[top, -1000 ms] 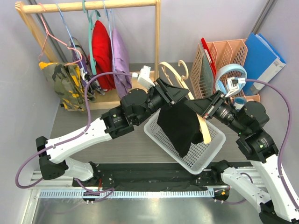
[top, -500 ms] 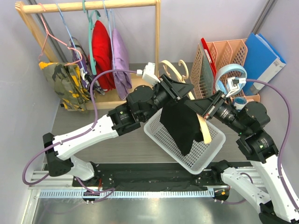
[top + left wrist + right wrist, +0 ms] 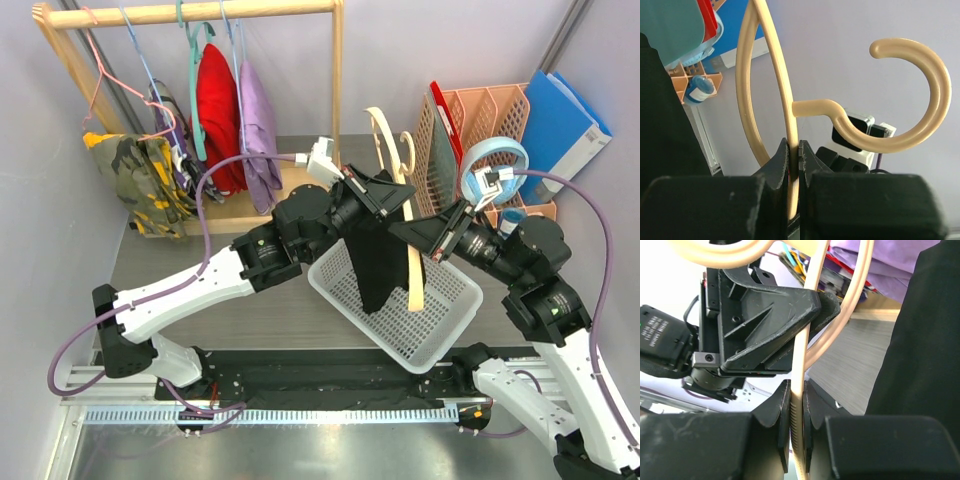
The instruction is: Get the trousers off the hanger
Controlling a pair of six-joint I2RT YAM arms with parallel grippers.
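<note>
The cream hanger [image 3: 384, 132] is held nearly upright above the basket, hook [image 3: 406, 150] at the top. The black trousers [image 3: 378, 262] hang from it, draped down into the basket. My left gripper [image 3: 396, 196] is shut on one curved arm of the hanger; in the left wrist view [image 3: 794, 150] the arm [image 3: 779, 80] passes between the closed jaws. My right gripper [image 3: 412, 234] is shut on the same arm, lower down [image 3: 415, 285]. In the right wrist view [image 3: 796, 392] the arm [image 3: 807, 315] runs between the jaws, with the trousers [image 3: 927, 340] to the right.
A white mesh basket [image 3: 445, 322] sits under the trousers. A wooden rack [image 3: 200, 12] at the back left holds red [image 3: 215, 100] and purple [image 3: 258, 120] garments on thin hangers. An orange file organiser [image 3: 480, 120] and a blue folder [image 3: 560, 125] stand at the back right.
The hanger has swung from slanted to nearly upright and its hook has moved to the right. The trousers now hang narrower and straighter. The right gripper keeps its hold; the left has just closed on the hanger.
</note>
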